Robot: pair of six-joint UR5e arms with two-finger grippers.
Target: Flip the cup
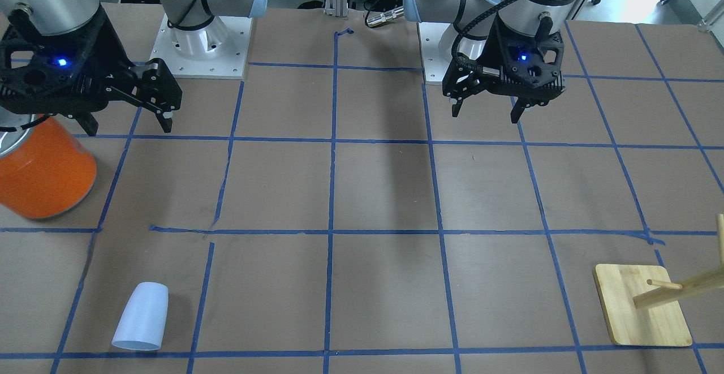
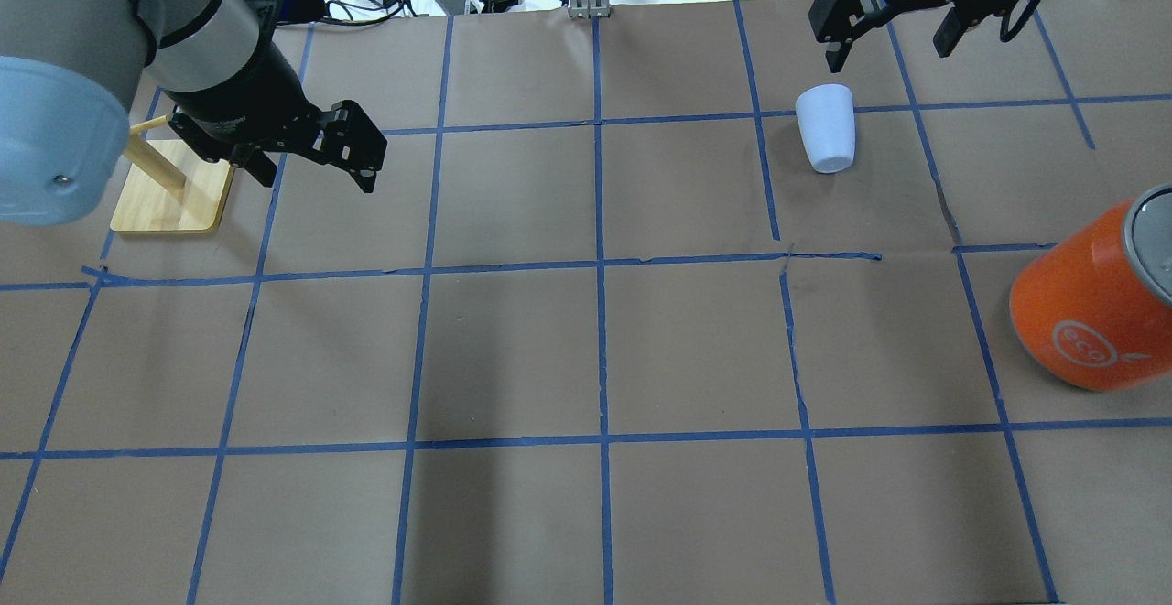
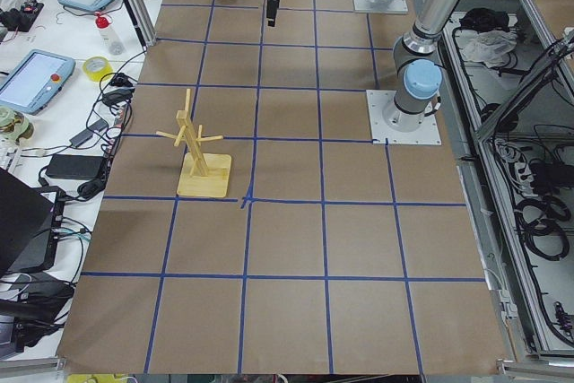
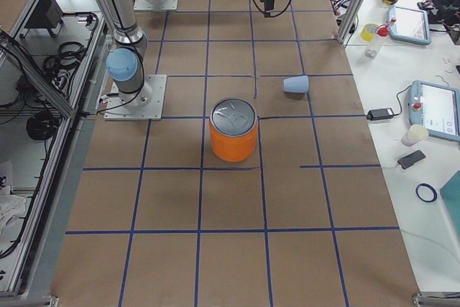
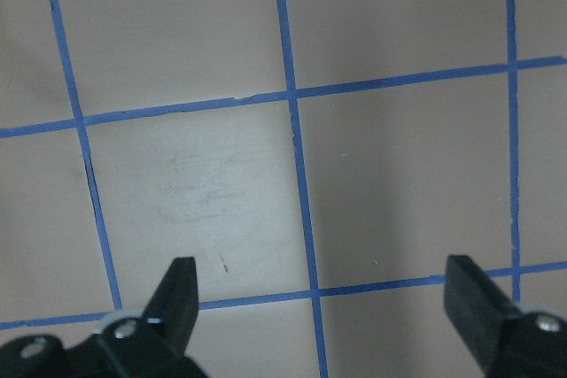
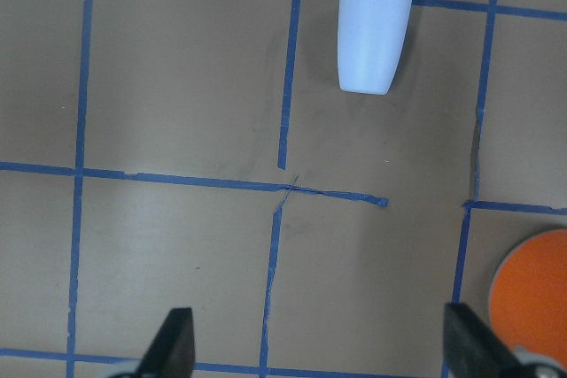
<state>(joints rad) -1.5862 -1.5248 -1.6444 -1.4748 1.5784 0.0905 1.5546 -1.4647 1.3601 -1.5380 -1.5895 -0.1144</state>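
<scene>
The cup (image 1: 142, 317), a small pale blue-white tumbler, lies on its side on the brown table. Its wide end points away from the robot. It also shows in the overhead view (image 2: 827, 129), the right side view (image 4: 295, 84) and the right wrist view (image 6: 372, 37). My right gripper (image 2: 888, 56) is open and empty, held high above the table near the cup; its fingers are apart in the right wrist view (image 6: 321, 347). My left gripper (image 2: 316, 177) is open and empty over bare table; it also shows in the left wrist view (image 5: 323, 307) and the front view (image 1: 485, 116).
A large orange can (image 2: 1090, 312) with a silver top stands on the robot's right side; it also shows in the front view (image 1: 48, 176). A wooden peg stand (image 2: 174, 198) on a square base stands on the left side. Blue tape lines grid the table (image 2: 595, 358).
</scene>
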